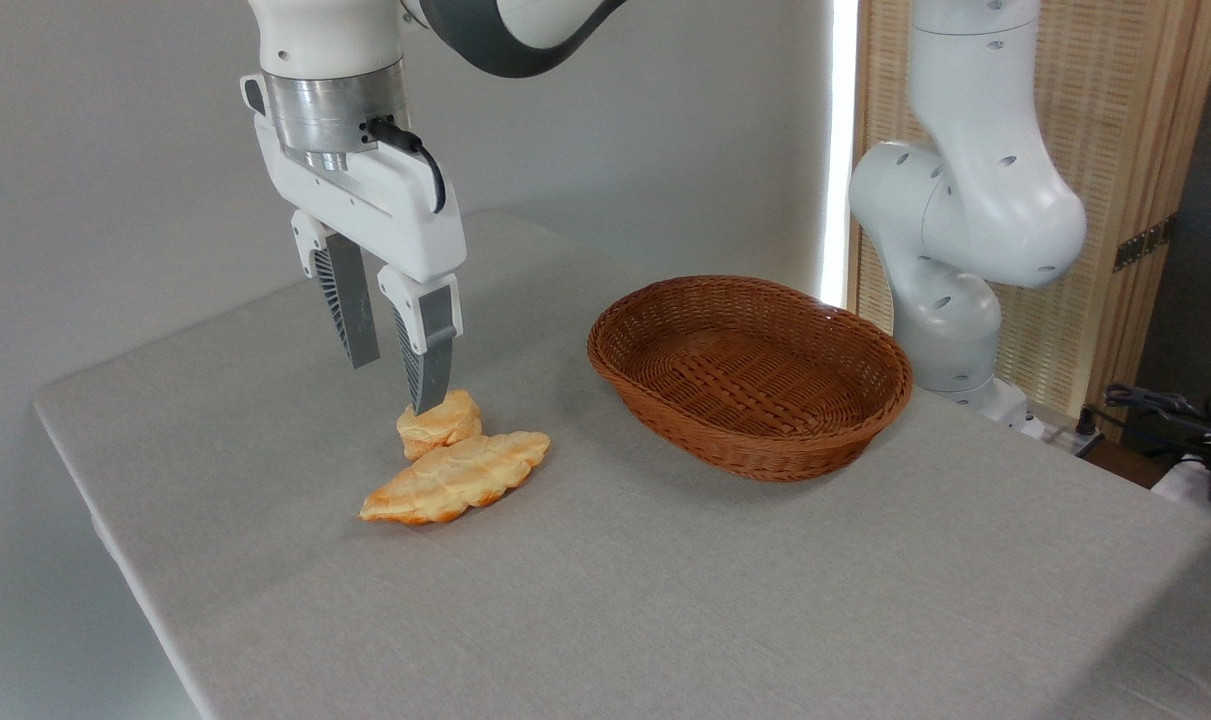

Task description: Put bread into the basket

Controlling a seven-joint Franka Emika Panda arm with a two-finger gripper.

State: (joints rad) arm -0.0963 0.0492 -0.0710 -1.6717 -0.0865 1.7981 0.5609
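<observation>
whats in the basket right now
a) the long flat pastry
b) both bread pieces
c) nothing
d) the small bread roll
c: the basket shows only bare woven wicker inside, while the bread and the flat pastry both lie on the table to its left, under the open gripper.

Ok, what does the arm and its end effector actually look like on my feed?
The arm is glossy white with rounded joints, small dark holes and a dark grey band on the upper link. A silver metal ring sits above the white, boxy end effector, and a black cable plugs into its side. Its two fingers are grey, ribbed and taper to narrow tips, held in white mounts.
</observation>
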